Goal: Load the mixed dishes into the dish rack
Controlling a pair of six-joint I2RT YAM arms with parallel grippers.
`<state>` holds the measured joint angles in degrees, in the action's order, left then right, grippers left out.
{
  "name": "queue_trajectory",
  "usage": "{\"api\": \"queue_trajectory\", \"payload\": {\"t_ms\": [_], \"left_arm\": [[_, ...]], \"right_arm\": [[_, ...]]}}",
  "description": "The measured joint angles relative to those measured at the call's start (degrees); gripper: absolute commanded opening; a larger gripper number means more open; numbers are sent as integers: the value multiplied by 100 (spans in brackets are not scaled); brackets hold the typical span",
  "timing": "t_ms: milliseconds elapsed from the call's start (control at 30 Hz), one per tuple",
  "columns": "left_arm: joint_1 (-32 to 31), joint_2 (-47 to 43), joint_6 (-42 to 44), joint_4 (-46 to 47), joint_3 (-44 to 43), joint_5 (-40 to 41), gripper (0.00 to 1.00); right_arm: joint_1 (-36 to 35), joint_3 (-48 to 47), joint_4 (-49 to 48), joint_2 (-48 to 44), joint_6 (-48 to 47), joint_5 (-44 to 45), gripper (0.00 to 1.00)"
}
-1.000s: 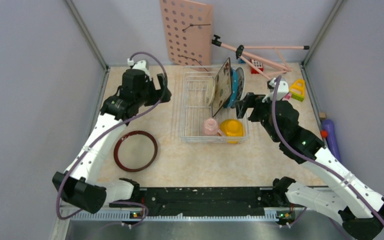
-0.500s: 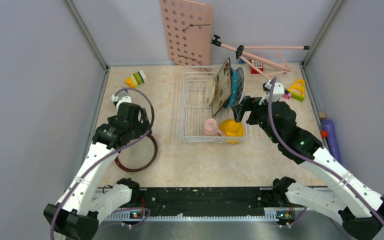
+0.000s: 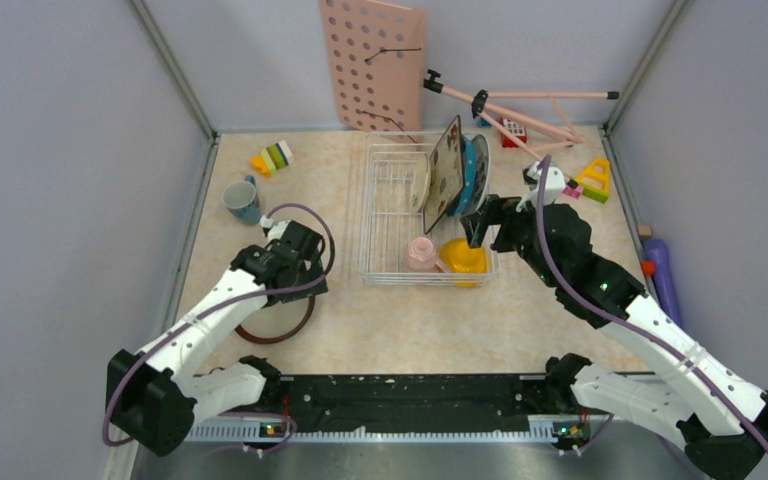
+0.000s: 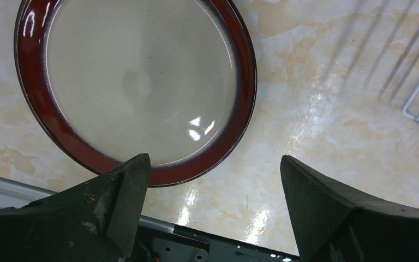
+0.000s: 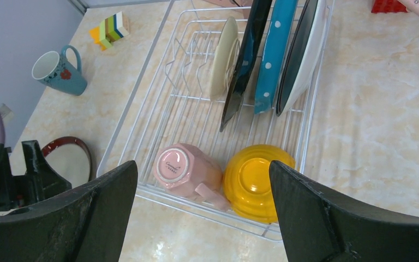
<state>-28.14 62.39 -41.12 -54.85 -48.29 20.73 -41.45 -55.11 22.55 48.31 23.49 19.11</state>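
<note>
The brown-rimmed cream plate (image 4: pixel 136 82) lies flat on the table left of the dish rack (image 3: pixel 385 215); my left arm covers most of it in the top view (image 3: pixel 300 318). My left gripper (image 4: pixel 214 169) is open and empty above the plate's near right rim. The teal mug (image 3: pixel 242 200) stands at the far left. In the rack are the pink mug (image 5: pixel 188 169), the yellow bowl (image 5: pixel 256 180), the square black-rimmed plate (image 5: pixel 248 60), the teal dotted plate (image 5: pixel 275 54) and the white patterned plate (image 5: pixel 305 54). My right gripper (image 5: pixel 203 169) is open and empty above the rack's right side.
A small cream plate (image 5: pixel 222 65) also stands in the rack. Toy blocks (image 3: pixel 273 158) lie at the far left, more (image 3: pixel 595 180) at the far right. A pink pegboard (image 3: pixel 372 65) and a pink rod frame (image 3: pixel 520 110) stand at the back. The table's front rail (image 4: pixel 207 248) is close below my left gripper.
My left arm has swung from the far left corner toward the near side, over the brown-rimmed plate, uncovering the teal mug and blocks. The right arm has barely moved.
</note>
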Motion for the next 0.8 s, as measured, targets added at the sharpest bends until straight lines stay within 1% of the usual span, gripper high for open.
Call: {"api": "queue_trajectory", "payload": {"t_ms": [133,233,467,633,800], "left_arm": [[-160,483,-175,94,0,223,94],[-203,765,-275,138,31,317,91],[-243,1104,-354,341,212,317,85],[-400,1663,-269,527,210,299,88],[-564,2363,-278,433,11,428,91]], "right_arm": [[0,39,0,-66,22,-4,89],[0,72,17,-118,26,-9,89],[0,85,35,-142,35,-20,89],[0,87,42,-188,42,-20,89],[0,85,76,-304,61,-17,89]]}}
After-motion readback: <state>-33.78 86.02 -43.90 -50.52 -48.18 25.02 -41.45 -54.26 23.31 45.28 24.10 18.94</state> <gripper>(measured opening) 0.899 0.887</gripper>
